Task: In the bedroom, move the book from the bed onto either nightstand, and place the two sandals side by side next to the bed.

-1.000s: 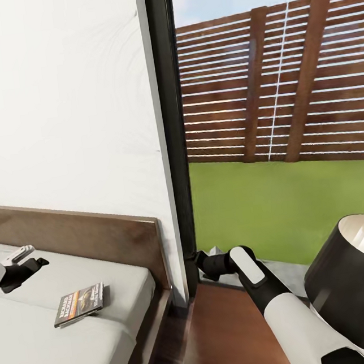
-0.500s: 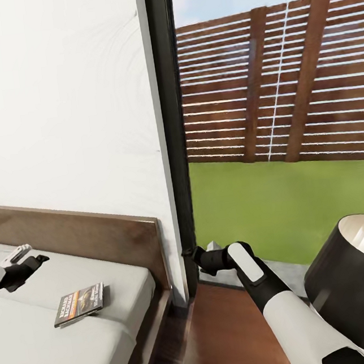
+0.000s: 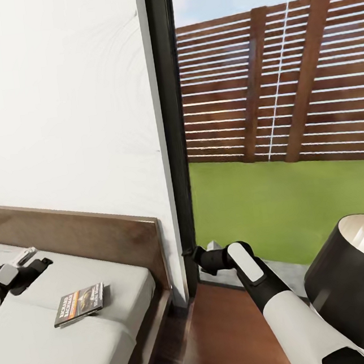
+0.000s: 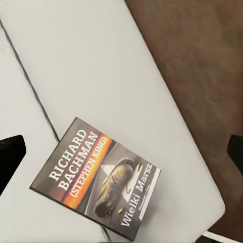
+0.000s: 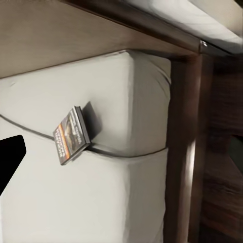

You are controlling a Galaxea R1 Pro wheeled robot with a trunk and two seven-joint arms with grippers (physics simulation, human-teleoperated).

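Book (image 3: pixel 79 303) flat on bed (image 3: pixel 33 359) mattress near corner, headboard at 12 o'clock. Thin paperback: probably light, bendy, hard to pinch flat; grip overhanging edge. Left gripper (image 3: pixel 36 266) hovering at 11 o'clock, jaws wide, empty. Right gripper (image 3: pixel 192 256) jaw state: cannot tell.

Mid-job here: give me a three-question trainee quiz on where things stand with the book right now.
1. True or false: the book lies flat on the bed.
2. The left pincer is: A) gripping the book, B) above the mattress, apart from the book, C) on the nightstand.
3. Fill in: the large author name on the cover reads RICHARD ____.

Key: 1 true; 2 B; 3 BACHMAN.
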